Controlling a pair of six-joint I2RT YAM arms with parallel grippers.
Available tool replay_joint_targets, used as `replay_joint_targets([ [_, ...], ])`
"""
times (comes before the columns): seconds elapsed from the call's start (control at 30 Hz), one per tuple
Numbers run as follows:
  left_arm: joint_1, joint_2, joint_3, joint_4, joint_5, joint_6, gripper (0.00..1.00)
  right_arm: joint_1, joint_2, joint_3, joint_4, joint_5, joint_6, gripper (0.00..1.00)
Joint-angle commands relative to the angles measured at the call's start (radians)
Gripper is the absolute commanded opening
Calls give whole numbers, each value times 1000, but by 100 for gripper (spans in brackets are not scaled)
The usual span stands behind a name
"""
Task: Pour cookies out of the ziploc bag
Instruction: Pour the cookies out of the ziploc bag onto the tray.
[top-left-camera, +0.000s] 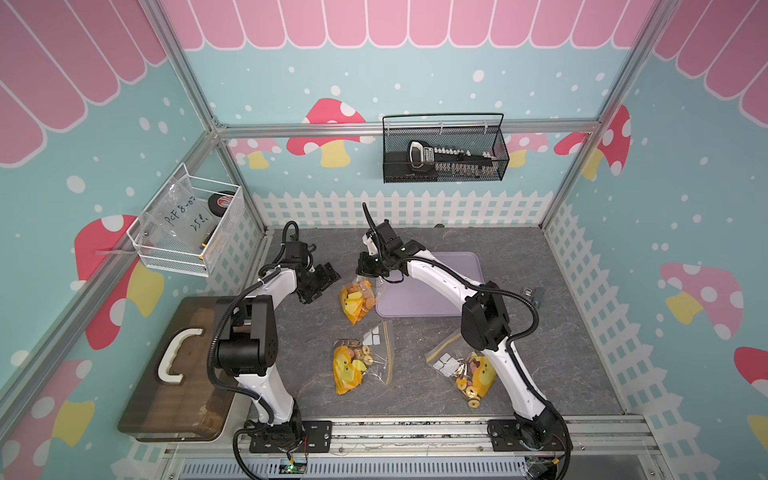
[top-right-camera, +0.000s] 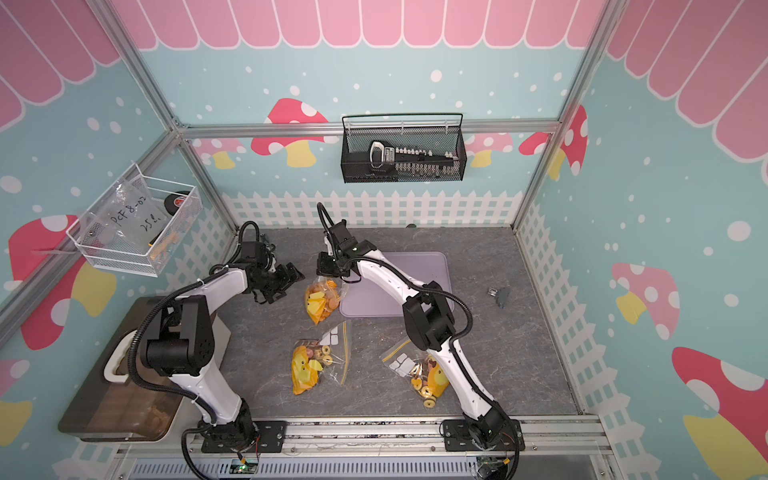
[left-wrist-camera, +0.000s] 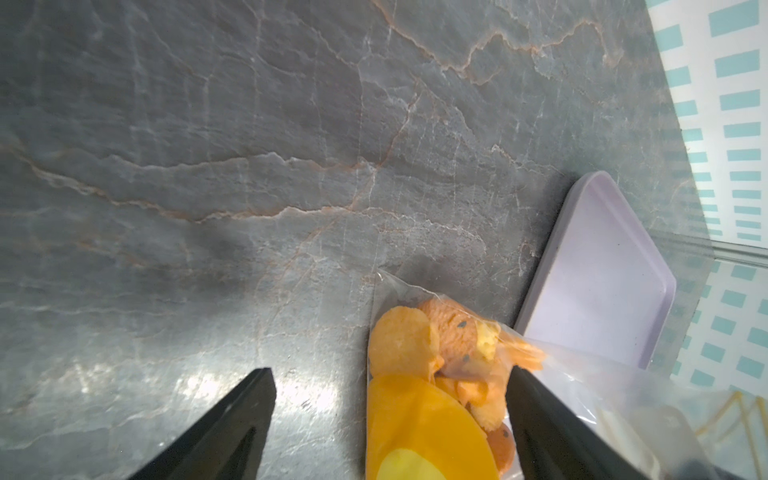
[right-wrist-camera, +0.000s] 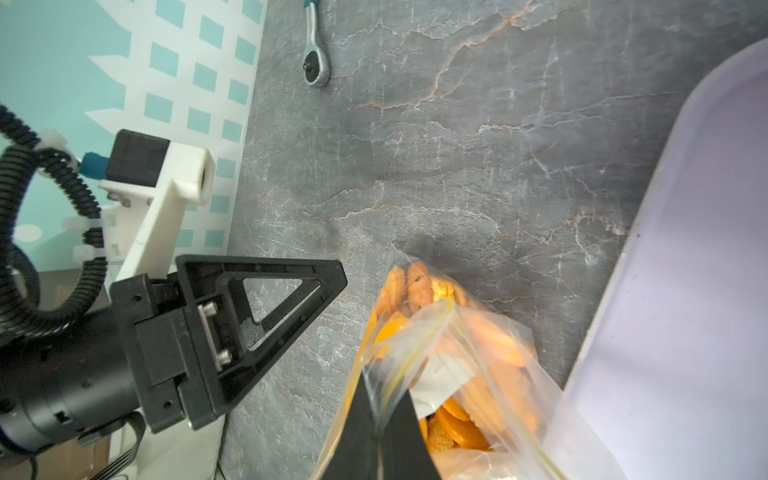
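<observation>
Grasping is in hand: the right gripper (right-wrist-camera: 379, 415) pinches shut on the zip edge of the clear plastic ziploc bag (right-wrist-camera: 494, 332) of orange-golden toy cookies (left-wrist-camera: 403, 340), held upright beside the left edge of the flat lavender tray (top-left-camera: 436, 301), with the left gripper (top-left-camera: 323, 285) wide open alongside; next, likely, lifting and upending it.

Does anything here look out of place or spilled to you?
Yes: a metal ratchet wrench lies on the grey table by the fence wall, a real tool near toy cookies. A small grey object also lies loose near the purple tray.
</observation>
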Motion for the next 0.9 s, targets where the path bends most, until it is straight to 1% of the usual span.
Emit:
replay_joint_targets([
  [0.0, 27, -41, -5, 18, 43, -39, 93, -2, -22, 25, 9, -51, -27, 5],
  [0.1, 41, -42, -5, 20, 90, -58, 94, -2, -65, 6, 10, -86, -80, 5],
  [0.23, 42, -35, -14, 39, 141, -74, 95, -2, -130, -61, 21, -118, -161, 5],
  [0.4, 42, 2, -8, 63, 206, -102, 95, -1, -205, -207, 181, -243, -223, 4],
  [0.57, 42, 27, -1, 63, 249, -100, 94, -2, -267, -294, 233, -265, -284, 3],
  [0.7, 41, 44, 3, 62, 297, -96, 91, -2, -285, -318, 249, -278, -301, 3],
  [0.87, 42, 65, -4, 39, 328, -82, 85, -2, -326, -380, 302, -273, -313, 3],
])
